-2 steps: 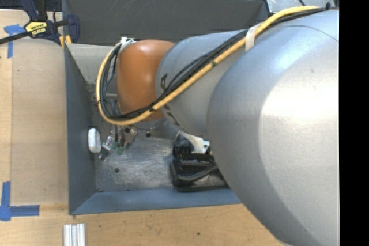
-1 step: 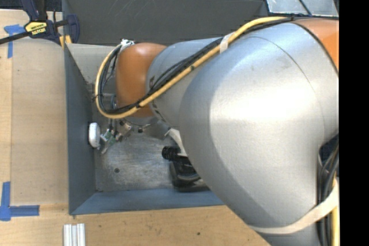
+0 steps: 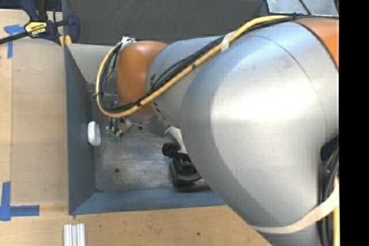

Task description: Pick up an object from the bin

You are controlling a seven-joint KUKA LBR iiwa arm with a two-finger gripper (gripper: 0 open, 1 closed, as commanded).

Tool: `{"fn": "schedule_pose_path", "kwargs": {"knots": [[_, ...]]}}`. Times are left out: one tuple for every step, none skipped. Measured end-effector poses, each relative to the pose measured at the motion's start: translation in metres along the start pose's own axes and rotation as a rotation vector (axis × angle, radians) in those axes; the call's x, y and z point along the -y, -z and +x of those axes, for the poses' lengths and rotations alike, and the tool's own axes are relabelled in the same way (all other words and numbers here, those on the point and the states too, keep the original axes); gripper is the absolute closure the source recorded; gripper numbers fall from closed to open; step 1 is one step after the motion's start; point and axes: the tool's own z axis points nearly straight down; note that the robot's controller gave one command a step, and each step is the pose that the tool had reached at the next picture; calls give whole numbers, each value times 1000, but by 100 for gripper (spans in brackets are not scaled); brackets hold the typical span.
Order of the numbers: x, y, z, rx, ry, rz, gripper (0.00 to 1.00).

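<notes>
the big grey arm (image 3: 259, 124) is nearest the camera and covers the right half of the grey bin (image 3: 81, 181), well to the right of the small white oblong thing (image 3: 94, 133), which serves as the marker here; under the arm's edge, to the right of the white thing and nearer the front wall, a black chunky thing (image 3: 183, 171) lies on the bin floor, partly hidden by the arm; farther in, the gripper (image 3: 117, 128) hangs low over the floor just to the right of the white thing, apart from it as far as i can see; whether its grasp is spread or pressed together i cannot tell, and nothing shows in it; above and to the right of the white thing sits the orange wrist cover (image 3: 135, 75), looped by a yellow cable (image 3: 173, 80); the white thing itself lies close to the bin's left wall; i judge the step to be the approach, with no grasp made yet; if the white thing is the target, the next move calls for a small shift left to straddle it, minding the wall beside it, then closing and a straight lift.
</notes>
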Motion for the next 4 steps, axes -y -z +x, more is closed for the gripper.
{"fn": "schedule_pose_path", "kwargs": {"knots": [[1,-1,-1,0,0,4,0],[16,-1,28,-5,146,2,0],[-33,-4,-16,-12,25,8,0],[-33,-1,-19,-2,25,2,100]]}}
